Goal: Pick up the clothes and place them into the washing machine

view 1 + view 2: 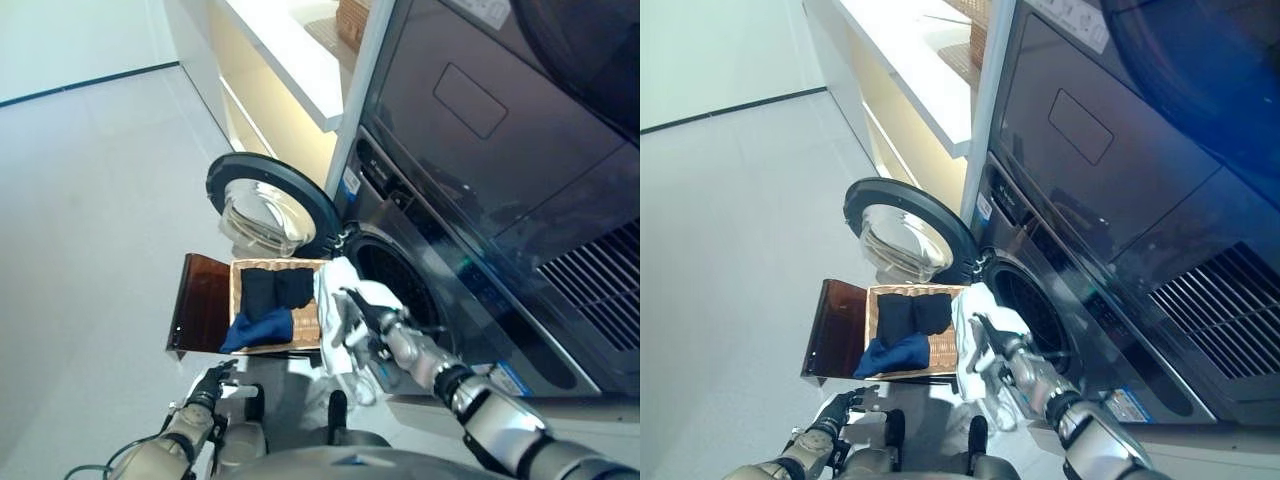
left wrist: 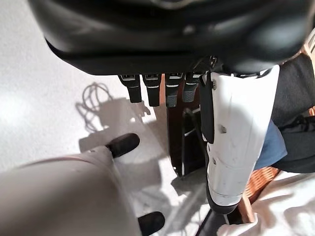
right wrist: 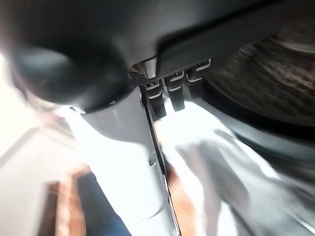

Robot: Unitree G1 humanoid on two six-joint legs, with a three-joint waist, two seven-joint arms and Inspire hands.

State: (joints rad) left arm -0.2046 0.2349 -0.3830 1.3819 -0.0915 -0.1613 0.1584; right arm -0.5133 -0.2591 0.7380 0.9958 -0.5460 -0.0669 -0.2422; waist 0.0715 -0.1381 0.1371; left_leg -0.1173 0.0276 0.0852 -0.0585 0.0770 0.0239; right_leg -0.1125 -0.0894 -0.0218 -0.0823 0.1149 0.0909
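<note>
The white garment (image 1: 345,300) hangs as a crumpled, limp strip, its long axis running from about 12 o'clock at the drum opening down to 6 o'clock toward the floor, draped over the right rim of the wicker basket (image 1: 308,325). It is plain white, creased and bunched, with its lower end trailing loose. The right hand (image 1: 372,322) reaches into the cloth from 4 o'clock; whether its fingers (image 3: 167,96) actually pinch the cloth cannot be told. Just at 3 o'clock of the garment is the dark round opening of the washing machine (image 1: 400,285), with its round door (image 1: 265,210) swung open at 11 o'clock. In the basket lie two black clothes (image 1: 275,288) and a blue cloth (image 1: 260,328), all at 9 o'clock of the white garment. The left hand (image 1: 210,385) hangs low at 7 o'clock, fingers (image 2: 150,91) straight, empty, over the floor (image 1: 90,200).
</note>
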